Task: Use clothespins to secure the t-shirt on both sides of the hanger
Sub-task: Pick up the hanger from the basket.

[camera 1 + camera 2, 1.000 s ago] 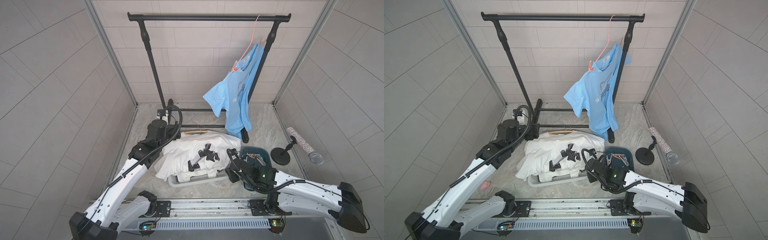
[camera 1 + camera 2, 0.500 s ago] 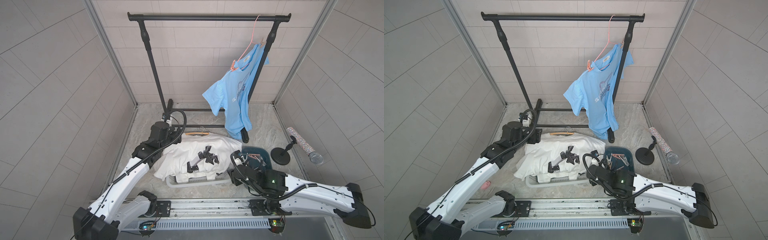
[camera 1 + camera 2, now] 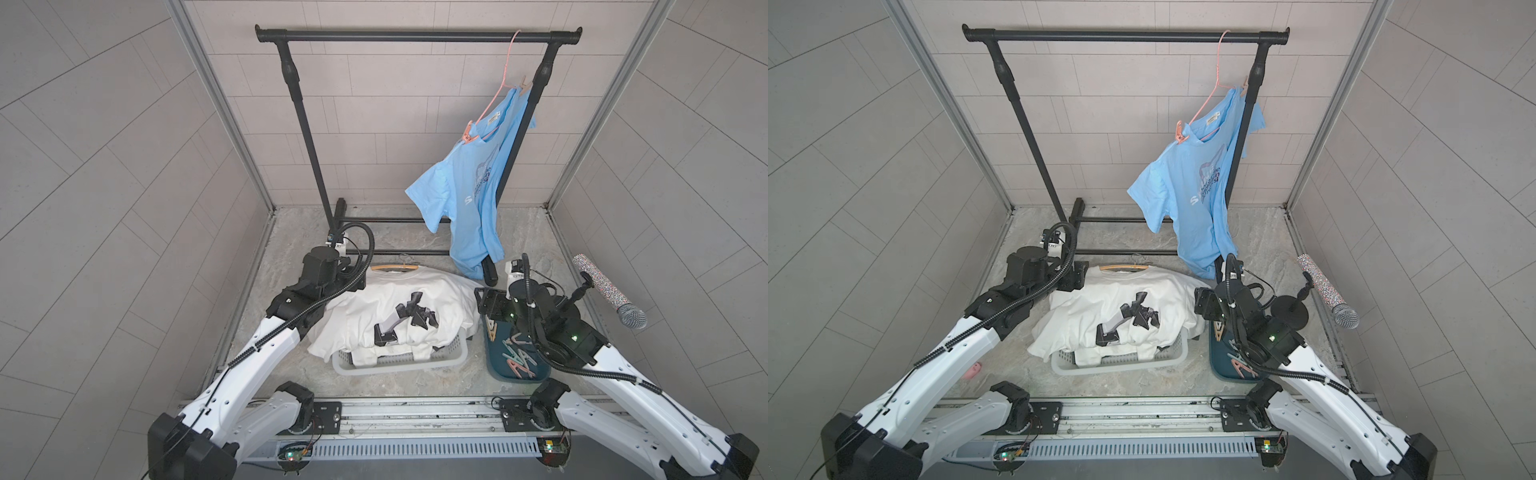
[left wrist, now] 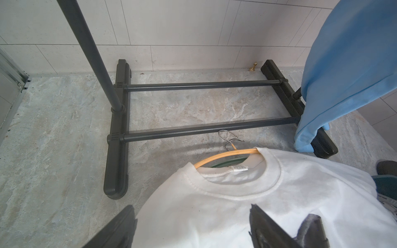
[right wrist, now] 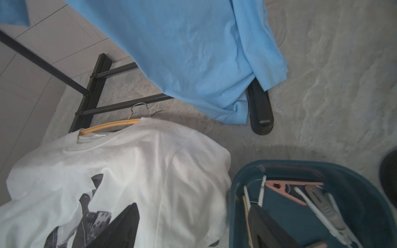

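**Laundry corner: nothing gripped right now**

Far left, one stray pink clothespin (image 3: pixel 973 370) lies on the floor next to the left arm. The left claw (image 4: pixel 191 207) hangs wide open with nothing in it, one finger over the floor and the other over the white t-shirt (image 3: pixel 357 307). That shirt is draped over a grey basket (image 3: pixel 415 366), and a yellow hanger (image 4: pixel 227 154) pokes out of its collar. Just right of the basket sits a dark blue tub (image 5: pixel 300 166) with the rest of the clothespins (image 5: pixel 287 189) piled inside. The right claw (image 5: pixel 193 206) is spread wide too and empty, with one finger over the shirt's edge and the other over the tub. Behind it a blue t-shirt (image 3: pixel 469 195) hangs on the black rack (image 3: pixel 415 36), pegged at both shoulders. Far right there's a sparkly microphone (image 3: pixel 606 286) on a stand.
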Action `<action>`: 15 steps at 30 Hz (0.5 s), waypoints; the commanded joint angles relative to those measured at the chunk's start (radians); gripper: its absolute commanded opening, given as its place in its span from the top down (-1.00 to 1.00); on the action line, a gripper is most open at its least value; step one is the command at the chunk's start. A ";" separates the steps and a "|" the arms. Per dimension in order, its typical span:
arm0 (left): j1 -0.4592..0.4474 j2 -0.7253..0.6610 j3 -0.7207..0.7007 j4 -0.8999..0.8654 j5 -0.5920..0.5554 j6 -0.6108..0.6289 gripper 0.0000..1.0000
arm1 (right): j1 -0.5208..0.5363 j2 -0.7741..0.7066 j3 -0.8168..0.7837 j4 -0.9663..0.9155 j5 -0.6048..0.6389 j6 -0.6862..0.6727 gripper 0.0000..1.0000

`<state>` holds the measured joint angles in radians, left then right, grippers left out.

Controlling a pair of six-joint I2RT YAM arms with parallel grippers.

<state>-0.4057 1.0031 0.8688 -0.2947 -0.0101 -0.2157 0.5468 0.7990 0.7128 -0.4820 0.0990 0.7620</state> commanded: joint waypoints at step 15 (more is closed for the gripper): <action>0.011 -0.021 -0.031 0.067 0.023 -0.005 -0.74 | -0.203 0.286 -0.159 0.473 -0.240 0.365 -0.73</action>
<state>-0.4038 0.9974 0.8497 -0.2569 0.0048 -0.2169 0.3573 1.0687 0.5724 -0.1001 -0.1337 1.0443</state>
